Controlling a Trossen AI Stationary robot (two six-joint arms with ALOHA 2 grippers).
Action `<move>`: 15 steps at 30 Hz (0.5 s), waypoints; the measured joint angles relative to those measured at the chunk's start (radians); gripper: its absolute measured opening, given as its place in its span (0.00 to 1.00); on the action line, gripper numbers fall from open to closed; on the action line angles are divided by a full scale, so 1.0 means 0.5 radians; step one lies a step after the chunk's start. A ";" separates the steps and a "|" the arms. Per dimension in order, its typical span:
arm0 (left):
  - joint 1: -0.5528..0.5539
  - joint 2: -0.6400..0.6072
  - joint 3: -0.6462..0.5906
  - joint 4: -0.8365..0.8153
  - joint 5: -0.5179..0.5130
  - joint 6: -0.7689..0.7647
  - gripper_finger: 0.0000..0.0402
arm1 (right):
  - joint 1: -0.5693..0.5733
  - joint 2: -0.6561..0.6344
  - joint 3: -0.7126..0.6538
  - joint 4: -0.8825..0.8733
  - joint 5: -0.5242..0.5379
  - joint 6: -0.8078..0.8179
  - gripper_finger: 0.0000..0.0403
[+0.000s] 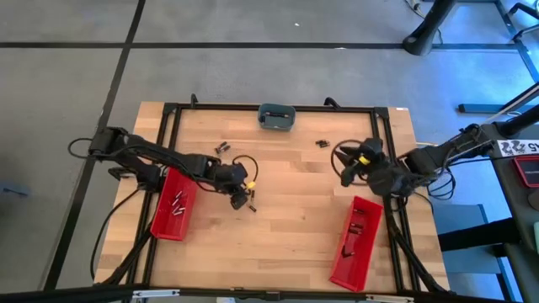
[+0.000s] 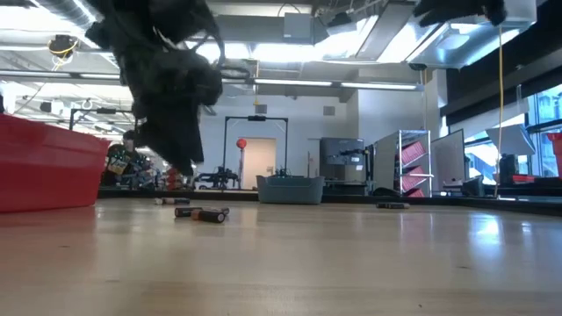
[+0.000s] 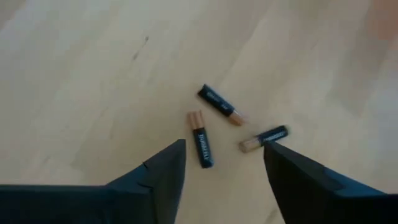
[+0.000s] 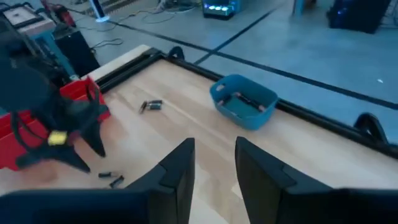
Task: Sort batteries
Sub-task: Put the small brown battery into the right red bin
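Left gripper hangs over the wooden table just beside the left red bin, on the side toward the table's middle, its two dark fingers spread wide with nothing between them. Below it three AA batteries lie loose on the wood, black with copper ends; one lies just ahead of the fingertips, one a little beyond it, and the third is partly hidden by the other finger.

Right gripper hovers above the table near the far end of the right red bin, its jaws a narrow gap apart and holding nothing.

Largest of the containers, the two long red bins flank the table's middle; the left red bin holds a few batteries, and the right red bin holds some small dark pieces too small to tell.

Against the table's far rail, well apart from the left red bin, sits a blue-grey dish with a battery or two inside.

Another small cluster of batteries lies between the dish and the left red bin, and a couple more lie toward the right arm's side.
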 joint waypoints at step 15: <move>-0.024 0.441 0.007 0.119 -0.276 0.351 0.27 | -0.176 0.000 0.000 0.309 -0.378 -0.522 0.29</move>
